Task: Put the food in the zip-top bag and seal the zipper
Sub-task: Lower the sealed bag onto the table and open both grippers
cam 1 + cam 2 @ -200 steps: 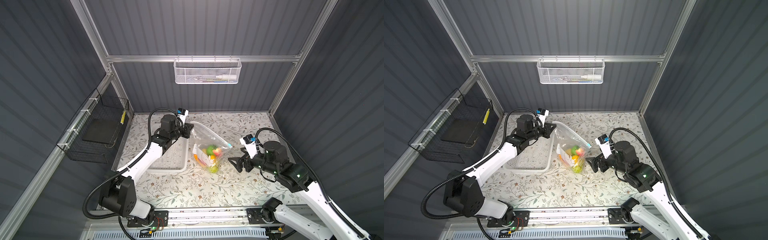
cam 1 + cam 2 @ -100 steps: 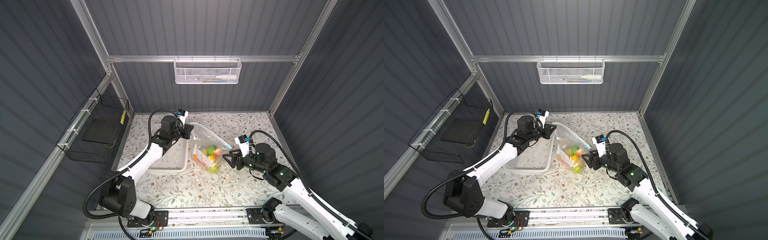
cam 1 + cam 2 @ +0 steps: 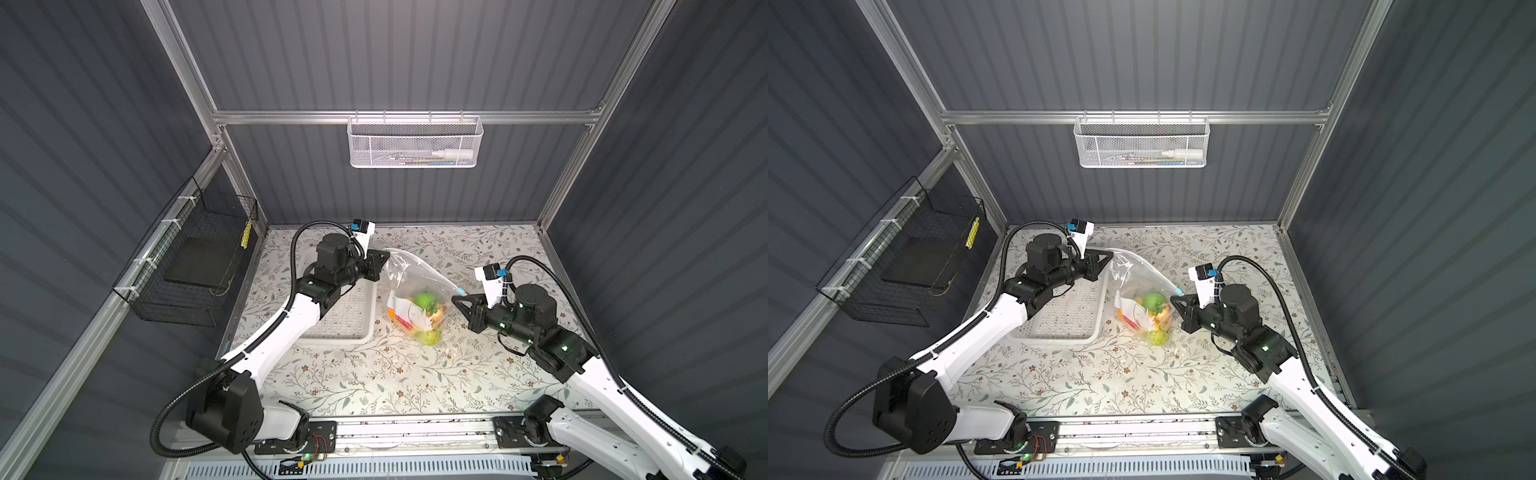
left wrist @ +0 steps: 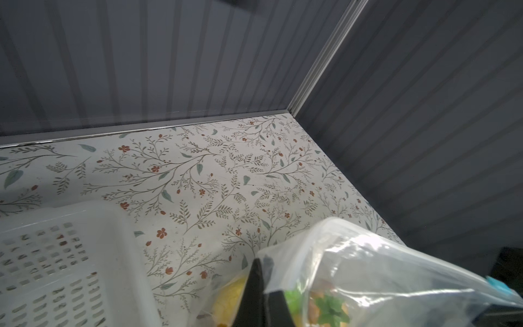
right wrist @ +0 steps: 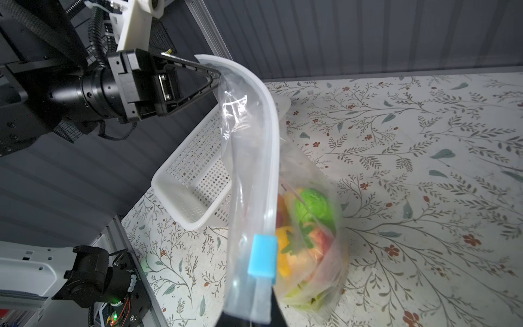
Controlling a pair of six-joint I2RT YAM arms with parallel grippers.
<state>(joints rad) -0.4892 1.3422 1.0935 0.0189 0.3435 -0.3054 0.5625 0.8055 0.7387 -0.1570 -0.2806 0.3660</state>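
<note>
Right gripper (image 3: 456,297) just closed from wide, now clamped on zipper (image 5: 271,147) end beside blue slider (image 5: 261,259). Left gripper (image 3: 385,257) pinches opposite corner of zip-top bag (image 3: 415,276). Food (image 3: 424,301) inside, bag bottom on tabletop (image 3: 374,374). My read: mouth stretched between us, left gripper's release comes next.

Soft, even light; white glare on the zip-top bag (image 4: 353,249); basket (image 4: 56,215) blurred in the left wrist view.

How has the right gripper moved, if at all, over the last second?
Yes. The right gripper moved left, toward the white basket, and closed on the bag.
</note>
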